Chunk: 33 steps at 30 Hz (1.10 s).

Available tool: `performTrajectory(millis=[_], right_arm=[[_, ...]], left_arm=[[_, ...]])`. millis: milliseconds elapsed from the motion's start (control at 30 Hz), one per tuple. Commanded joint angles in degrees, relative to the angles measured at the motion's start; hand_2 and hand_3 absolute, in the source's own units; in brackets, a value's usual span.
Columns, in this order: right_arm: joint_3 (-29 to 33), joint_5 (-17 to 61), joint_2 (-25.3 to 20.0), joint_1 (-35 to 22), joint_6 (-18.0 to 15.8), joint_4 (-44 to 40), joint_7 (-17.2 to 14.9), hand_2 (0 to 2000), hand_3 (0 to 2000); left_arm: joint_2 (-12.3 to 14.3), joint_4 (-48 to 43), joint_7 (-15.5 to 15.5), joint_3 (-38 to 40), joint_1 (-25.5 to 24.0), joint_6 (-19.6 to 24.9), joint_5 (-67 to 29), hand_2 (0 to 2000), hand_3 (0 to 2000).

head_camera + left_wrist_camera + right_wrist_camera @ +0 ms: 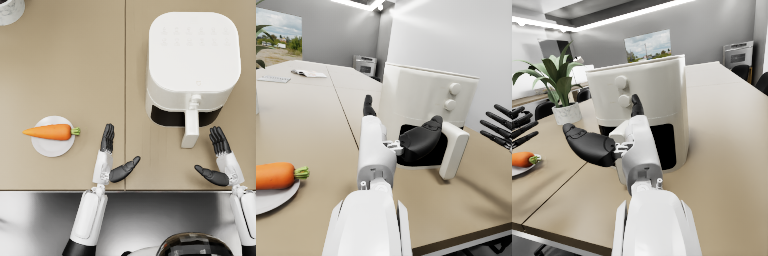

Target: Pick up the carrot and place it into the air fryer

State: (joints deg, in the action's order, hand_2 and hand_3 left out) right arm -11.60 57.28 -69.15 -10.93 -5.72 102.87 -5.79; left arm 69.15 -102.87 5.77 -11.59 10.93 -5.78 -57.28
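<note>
A: What takes up the most room?
B: The tan table (pixel 60 65), with a seam running down its middle. On it, to the right, stands the white air fryer (pixel 192 60), its drawer handle (pixel 190 129) jutting toward the robot and a dark gap showing at the base of the body.

A: And the arms?
B: Both white arms come up over the table's near edge. The left hand (pixel 111 159) hovers just left of the seam, fingers straight and spread from the thumb, holding nothing. The right hand (pixel 220 159) is near the fryer's handle on its right side, also splayed and empty. In the right wrist view its thumb points left across the fryer's front.

A: Where is the carrot?
B: The carrot (pixel 51 132) lies on its side on a small white plate (pixel 52 149), left of the left hand and apart from it, green stub toward the hand, tip hanging past the plate's far rim.

A: Anything else?
B: A potted plant (pixel 556 82) well left of the fryer, and a white pot's rim (pixel 10 10) at the head view's upper left corner.
</note>
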Motion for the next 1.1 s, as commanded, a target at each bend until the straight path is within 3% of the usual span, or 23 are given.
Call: performTrajectory(millis=[33, 667, 767, 867, 1100], right_arm=[[0.0, 0.0, 0.0, 0.0, 0.0, 0.0, 0.0, 0, 0], [-1.7, 0.0, -0.1, -0.1, 0.0, -0.9, 0.0, 0, 0], [-1.1, 0.0, -1.5, -1.7, 3.6, -0.3, 3.7, 0, 0], [-2.7, 0.0, -1.9, -1.2, 4.9, -0.9, 5.0, 0, 0], [-2.1, 17.8, -4.8, -4.2, 5.6, -3.2, 5.7, 0, 0]], left_arm=[[0.0, 0.0, 0.0, 0.0, 0.0, 0.0, 0.0, 0, 0], [0.1, 0.9, 0.0, -1.7, 0.1, 0.0, 0.0, 0, 0], [1.3, -0.5, -3.6, 2.7, 1.6, 3.6, 0.0, 0, 0], [1.5, 1.6, -5.0, 5.8, 1.1, 5.0, 0.0, 0, 0], [2.6, 5.0, -5.7, 14.0, 3.0, 5.7, -17.8, 0, 0]])
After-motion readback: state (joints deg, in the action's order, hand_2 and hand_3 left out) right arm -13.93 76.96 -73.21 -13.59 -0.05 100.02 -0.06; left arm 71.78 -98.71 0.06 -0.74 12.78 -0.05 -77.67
